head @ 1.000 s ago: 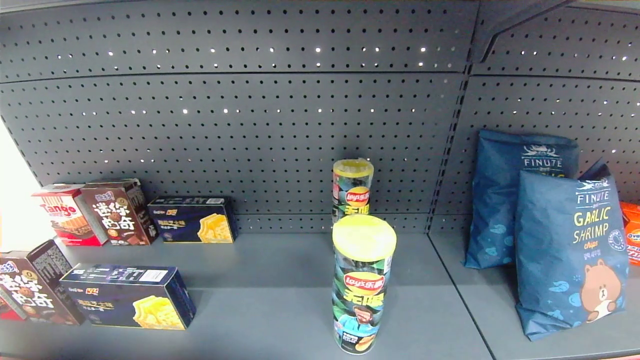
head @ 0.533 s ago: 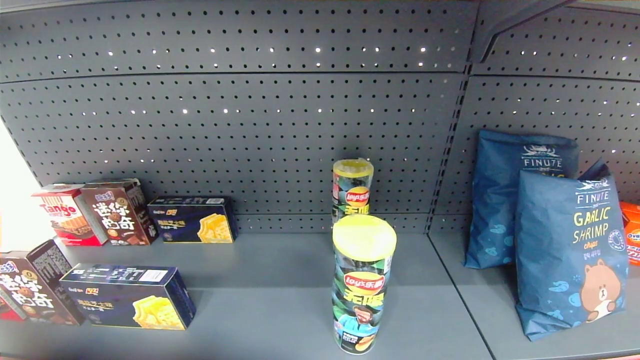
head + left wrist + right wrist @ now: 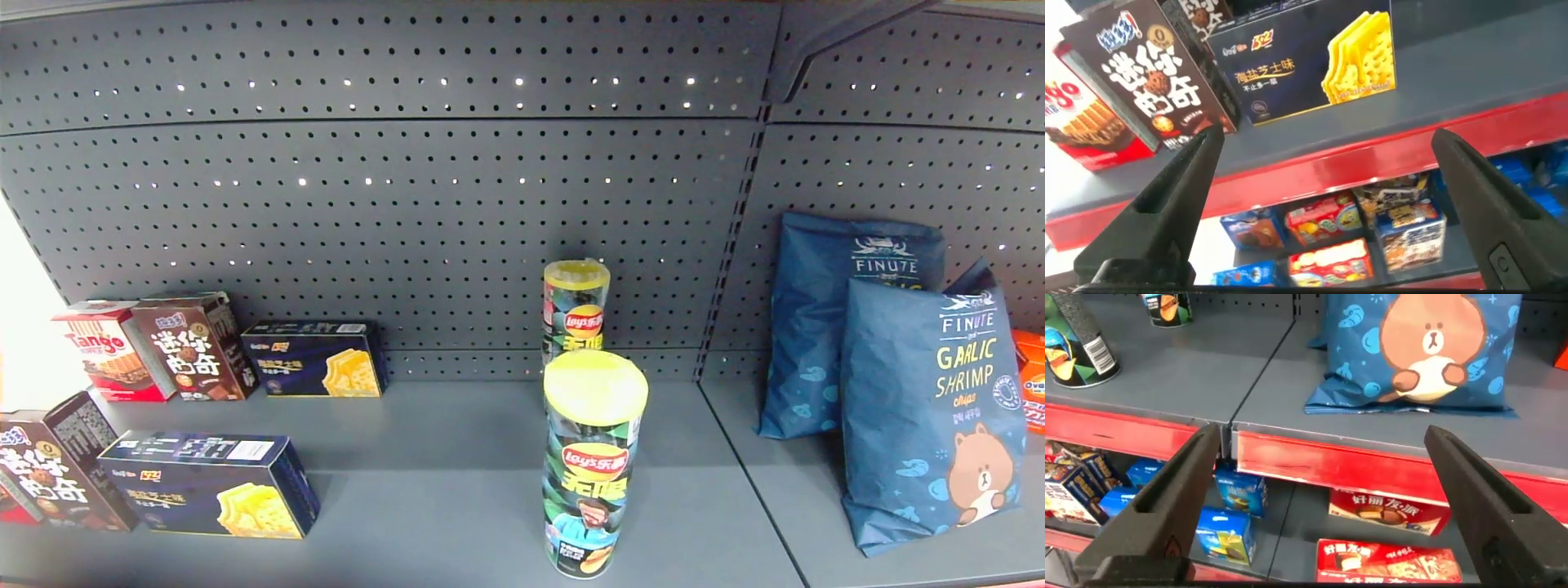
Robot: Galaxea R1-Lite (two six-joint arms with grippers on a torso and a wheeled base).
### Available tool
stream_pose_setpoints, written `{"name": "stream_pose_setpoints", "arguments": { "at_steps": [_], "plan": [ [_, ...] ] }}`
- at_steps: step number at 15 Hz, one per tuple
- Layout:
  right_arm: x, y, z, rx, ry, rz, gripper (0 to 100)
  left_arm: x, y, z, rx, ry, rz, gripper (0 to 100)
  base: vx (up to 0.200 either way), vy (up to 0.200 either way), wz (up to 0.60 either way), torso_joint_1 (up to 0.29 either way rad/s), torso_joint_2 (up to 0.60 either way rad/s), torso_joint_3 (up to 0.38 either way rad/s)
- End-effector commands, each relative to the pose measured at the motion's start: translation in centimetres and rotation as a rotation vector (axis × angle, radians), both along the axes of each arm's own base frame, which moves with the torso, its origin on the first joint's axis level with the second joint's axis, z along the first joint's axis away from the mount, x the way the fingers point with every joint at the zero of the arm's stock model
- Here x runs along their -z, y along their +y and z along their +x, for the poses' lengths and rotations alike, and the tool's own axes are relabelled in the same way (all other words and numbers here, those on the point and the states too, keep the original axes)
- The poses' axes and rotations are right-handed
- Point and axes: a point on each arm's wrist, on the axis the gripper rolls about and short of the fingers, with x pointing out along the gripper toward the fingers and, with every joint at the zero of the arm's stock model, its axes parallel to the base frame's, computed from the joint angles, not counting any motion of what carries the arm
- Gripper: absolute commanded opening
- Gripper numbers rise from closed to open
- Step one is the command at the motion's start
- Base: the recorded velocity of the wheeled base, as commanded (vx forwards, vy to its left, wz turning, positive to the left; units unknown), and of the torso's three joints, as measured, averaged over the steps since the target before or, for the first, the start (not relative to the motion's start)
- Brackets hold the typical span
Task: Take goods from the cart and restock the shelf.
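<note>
We are facing a dark grey metal shelf [image 3: 457,490] backed by a perforated panel [image 3: 408,204], with light glinting through some of its holes. At the far left a red wafer box [image 3: 102,351] is standing against a brown biscuit box [image 3: 192,347], and just right of them a far dark blue cracker box [image 3: 318,359] is sitting by the panel. Nearer the front edge, a second brown box [image 3: 49,474] is standing beside a near dark blue cracker box [image 3: 216,486].

Our left gripper [image 3: 1327,139] is hanging out in front of this near pair, level with the shelf's red edge strip [image 3: 1315,175], its fingers spread wide apart. Under the strip, more snack boxes [image 3: 1323,224] are filling a lower tier.

In the middle, two yellow-lidded chip cans are standing upright in line, the near can [image 3: 594,465] towards the front and the far can [image 3: 575,314] by the panel.

Right of an upright post [image 3: 731,269], a near blue chip bag [image 3: 931,416] printed with a bear is leaning in front of a rear blue chip bag [image 3: 816,327], and an orange box [image 3: 1030,380] is sitting at the right edge. Our right gripper [image 3: 1323,431] is hanging before the seam between the two shelf boards, its fingers also spread wide.
</note>
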Motion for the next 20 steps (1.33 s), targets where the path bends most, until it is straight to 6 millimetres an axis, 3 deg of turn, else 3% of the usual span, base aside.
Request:
{"name": "stream_pose_setpoints", "arguments": {
  "at_steps": [1, 5, 8, 10, 14, 17, 20],
  "plan": [
    [0.0, 0.0, 0.0, 0.000, 0.005, -0.001, 100, 0.0, 0.0, 0.0, -0.003, 0.008, -0.028, 100, 0.000, 0.000, 0.00, 0.000, 0.00, 0.000],
    [0.0, 0.0, 0.0, 0.000, 0.005, -0.001, 100, 0.1, -0.2, 0.1, 0.096, 0.017, -0.058, 100, 0.000, 0.000, 0.00, 0.000, 0.00, 0.000],
    [0.0, 0.0, 0.0, 0.000, 0.005, -0.001, 100, 0.6, -0.2, 0.2, 0.364, 0.022, -0.081, 100, 0.000, 0.000, 0.00, 0.000, 0.00, 0.000],
    [0.0, 0.0, 0.0, 0.000, 0.005, 0.000, 100, 1.1, -0.3, 0.2, 0.425, 0.001, -0.124, 100, 0.000, 0.000, 0.00, 0.000, 0.00, 0.000],
    [0.0, 0.0, 0.0, 0.000, 0.005, 0.000, 100, 1.3, -0.3, -0.2, 0.314, -0.048, -0.178, 100, 0.000, 0.000, 0.00, 0.000, 0.00, 0.000],
    [0.0, 0.0, 0.0, 0.000, 0.005, -0.001, 100, 1.1, -0.5, 0.8, 0.003, 0.052, -0.178, 100, 0.000, 0.000, 0.00, 0.000, 0.00, 0.000],
    [0.0, 0.0, 0.0, 0.000, 0.005, -0.001, 100, 1.1, -0.8, 0.5, 0.065, 0.000, -0.190, 100, 0.000, 0.000, 0.00, 0.000, 0.00, 0.000]
  ]
}}
